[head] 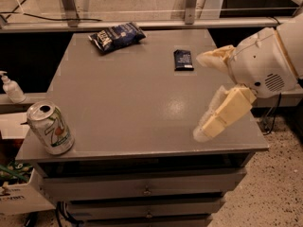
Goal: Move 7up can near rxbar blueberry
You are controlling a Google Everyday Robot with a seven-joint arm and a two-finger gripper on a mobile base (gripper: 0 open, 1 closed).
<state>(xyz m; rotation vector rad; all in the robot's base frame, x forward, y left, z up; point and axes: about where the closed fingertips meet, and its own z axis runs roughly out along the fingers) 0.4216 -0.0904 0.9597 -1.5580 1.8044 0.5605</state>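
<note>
The 7up can (50, 128) stands slightly tilted at the front left corner of the grey table (132, 98); it is silvery-white with a green and red logo and an open top. The rxbar blueberry (183, 59), a small flat dark navy wrapper, lies at the back right of the table. My gripper (204, 96) reaches in from the right over the table's right side, open and empty, its cream fingers (222, 115) spread wide apart. It is far to the right of the can and in front of the bar.
A crinkled dark-blue chip bag (116, 36) lies at the back left of the table. A metal rail (142, 23) runs behind the table. A soap bottle (11, 87) stands on a shelf at the left. Drawers (142, 188) sit below the tabletop.
</note>
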